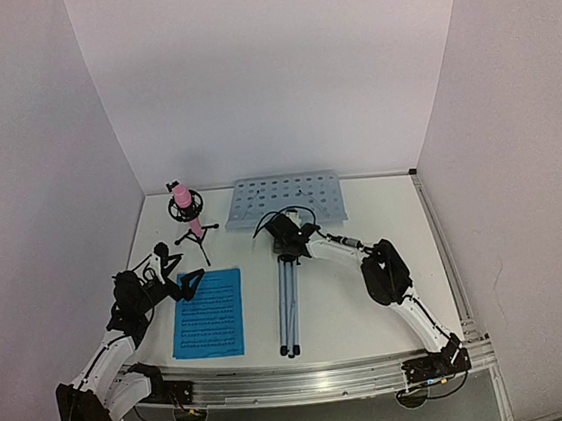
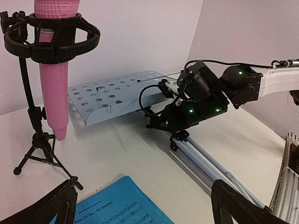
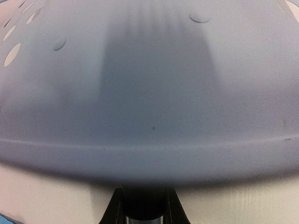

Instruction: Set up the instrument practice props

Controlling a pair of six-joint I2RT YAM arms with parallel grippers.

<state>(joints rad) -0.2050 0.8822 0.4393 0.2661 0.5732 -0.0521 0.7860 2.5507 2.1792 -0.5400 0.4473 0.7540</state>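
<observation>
The pale blue-grey perforated music stand desk [image 1: 285,200] lies flat at the back of the table and fills the right wrist view [image 3: 149,93]. The silver tripod [image 1: 289,305] lies folded, its legs pointing toward the near edge. My right gripper [image 1: 286,238] is shut on the tripod's black top post [image 3: 142,207], right at the desk's lower edge. A bright blue sheet of music [image 1: 208,314] lies flat at the left. My left gripper [image 1: 186,284] hovers open and empty over its far edge [image 2: 117,205]. A second sheet is not visible as a separate one.
A pink microphone [image 1: 185,202] in a black shock mount stands on a small black tripod at the back left, close to the left wrist camera [image 2: 55,79]. White walls enclose the table on three sides. A metal rail [image 1: 299,378] runs along the near edge.
</observation>
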